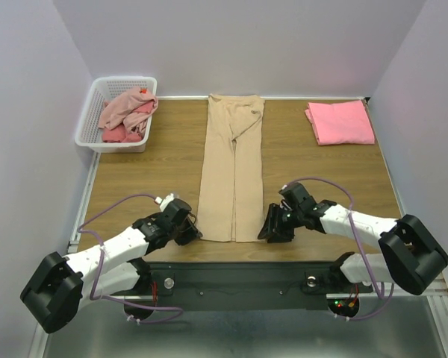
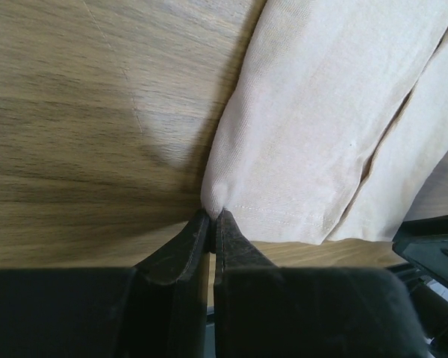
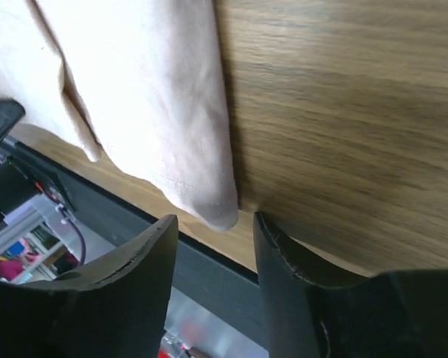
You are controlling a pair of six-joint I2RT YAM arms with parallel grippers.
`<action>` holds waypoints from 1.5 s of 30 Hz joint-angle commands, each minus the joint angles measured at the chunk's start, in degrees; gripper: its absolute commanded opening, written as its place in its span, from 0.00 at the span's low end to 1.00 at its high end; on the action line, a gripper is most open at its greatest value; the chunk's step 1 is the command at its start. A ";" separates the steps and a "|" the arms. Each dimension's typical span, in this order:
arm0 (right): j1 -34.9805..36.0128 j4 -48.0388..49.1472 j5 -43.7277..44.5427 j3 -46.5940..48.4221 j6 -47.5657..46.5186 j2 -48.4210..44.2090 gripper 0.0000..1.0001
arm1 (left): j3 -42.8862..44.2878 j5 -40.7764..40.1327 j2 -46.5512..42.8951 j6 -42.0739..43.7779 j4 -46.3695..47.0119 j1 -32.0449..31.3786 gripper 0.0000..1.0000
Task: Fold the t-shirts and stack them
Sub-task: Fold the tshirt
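Top external, four t-shirts (image 1: 233, 168), one basket (image 1: 113, 145)

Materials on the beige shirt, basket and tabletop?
The beige shirt looks like soft matte knit, likely cotton; a stitched hem shows. The basket looks like white moulded plastic, with lattice walls. The tabletop shows wood grain with a slight sheen; laminate or veneer, unclear.

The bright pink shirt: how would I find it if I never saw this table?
Look at the wooden table and go to its far right corner. The bright pink shirt lies there alone, folded into a neat flat rectangle. The long beige shirt runs down the middle, and the other pinkish clothes are crumpled in the white basket.
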 commanded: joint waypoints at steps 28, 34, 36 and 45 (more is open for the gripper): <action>0.60 -3.49 7.17 0.61 1.02 -8.70 0.00 | 0.58 1.26 -5.35 -8.27 -0.06 -9.71 0.00; 0.42 -6.75 18.70 10.19 -2.14 -3.79 0.00 | 7.88 -6.47 -1.31 -5.99 -1.02 -8.39 0.00; 0.42 -7.01 22.82 14.92 -3.80 -2.12 0.00 | 11.30 -9.09 0.79 -4.06 -0.67 -6.82 0.00; -0.71 -6.93 32.51 31.55 -8.11 11.14 0.00 | 26.51 -11.84 14.93 7.72 -0.06 2.42 0.00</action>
